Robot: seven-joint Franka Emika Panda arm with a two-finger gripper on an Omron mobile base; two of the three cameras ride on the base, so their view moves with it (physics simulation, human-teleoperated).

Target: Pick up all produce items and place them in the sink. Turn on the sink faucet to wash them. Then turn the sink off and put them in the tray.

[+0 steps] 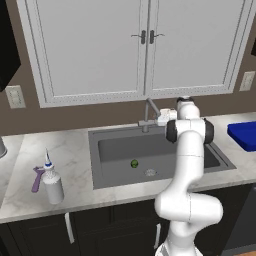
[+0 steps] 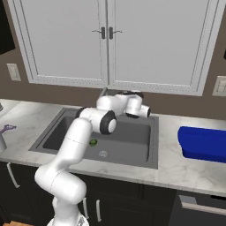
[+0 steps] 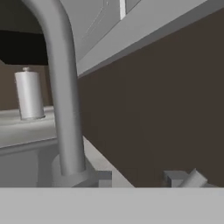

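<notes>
A: From behind on the left, where's the lime?
B: The lime (image 1: 134, 163) sits on the floor of the sink (image 1: 107, 175), just left of the round drain (image 1: 150, 172) and apart from it. The faucet (image 1: 148, 115) stands at the back rim, and the arm's white hand is right beside it on the right, at about the height of its base. The tool (image 1: 159, 119) is tucked against the faucet there; I cannot tell whether it is open or closed.

A: Anything else on the desk?
B: A white bottle (image 1: 52, 182) with a blue cap stands on the desk (image 1: 75, 155) left of the sink, with a purple tool (image 1: 37, 178) lying just beside it. The blue tray (image 1: 244, 135) is at the far right, well apart from the sink.

A: And from the right side?
B: Same layout. The lime (image 2: 93, 142) is in the sink (image 2: 132, 154) near the drain (image 2: 103, 153), just right of the arm's forearm. The hand reaches to the back rim of the sink under the cupboard doors (image 2: 106, 39). The tray (image 2: 203, 143) lies on the desk (image 2: 176, 170) to the right.

A: What does the hand's own camera give?
B: The faucet stem (image 3: 63, 100) rises close up, its base (image 3: 76, 177) at the bottom, brown wall (image 3: 153, 109) behind, and a pale cylinder (image 3: 29, 94) standing farther off on the desk.
</notes>
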